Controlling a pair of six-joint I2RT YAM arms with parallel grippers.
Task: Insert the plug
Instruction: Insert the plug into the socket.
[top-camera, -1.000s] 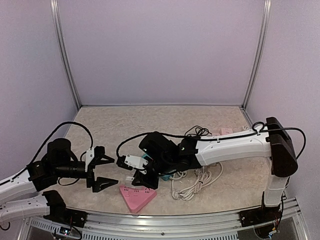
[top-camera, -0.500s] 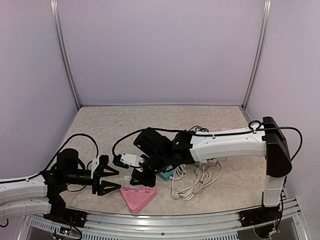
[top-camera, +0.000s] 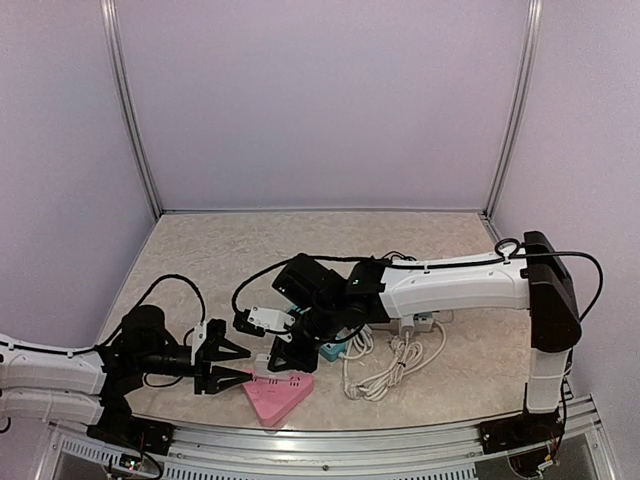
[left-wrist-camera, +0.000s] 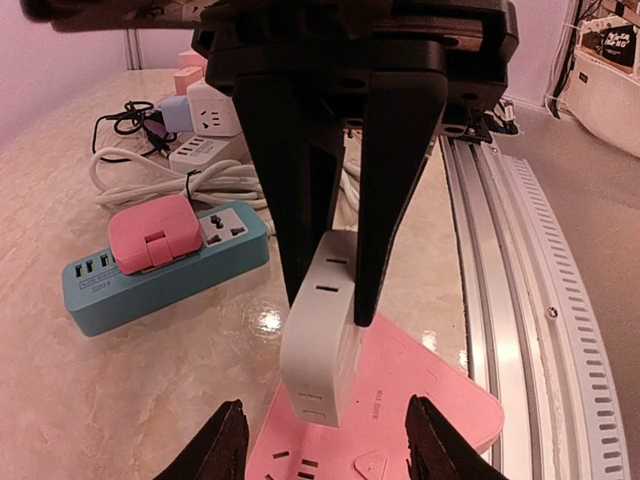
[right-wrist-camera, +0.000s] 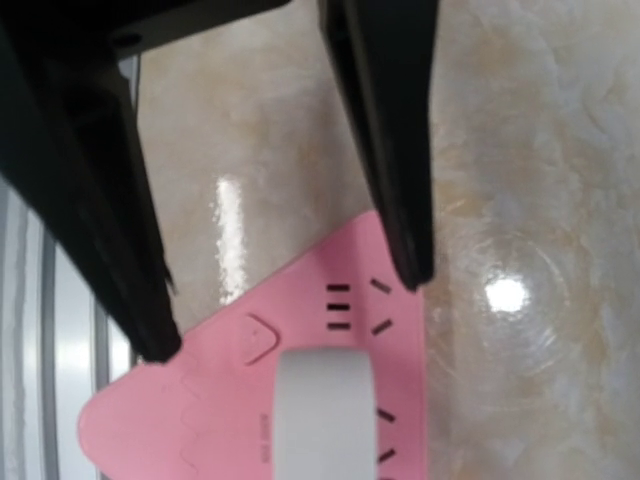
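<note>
Since the earlier frame the left gripper (top-camera: 248, 364) has slid in from the left toward the pink power strip (top-camera: 275, 392), and its fingers have drawn closer together. They now stand apart either side of the strip's left corner; whether they touch it cannot be told. The strip is a flat, rounded triangle of matte pink plastic. It lies close to the ribbed metal rail (left-wrist-camera: 520, 250) at the worktop's (top-camera: 300, 245) near edge, so little room remains on that side.

The white plug (left-wrist-camera: 318, 360), a smooth rounded block, hangs tilted over the strip's top face. The right gripper (left-wrist-camera: 335, 305) has its black fingers clamped on the plug's upper end. Whether the lower end is seated is unclear.

Just right of it lies a blue power strip (left-wrist-camera: 150, 275) with a pink adapter (left-wrist-camera: 155, 232) plugged in. A coiled white cable (top-camera: 390, 365) lies beyond that. The back half of the glossy, beige marbled worktop stays open up to the walls.
</note>
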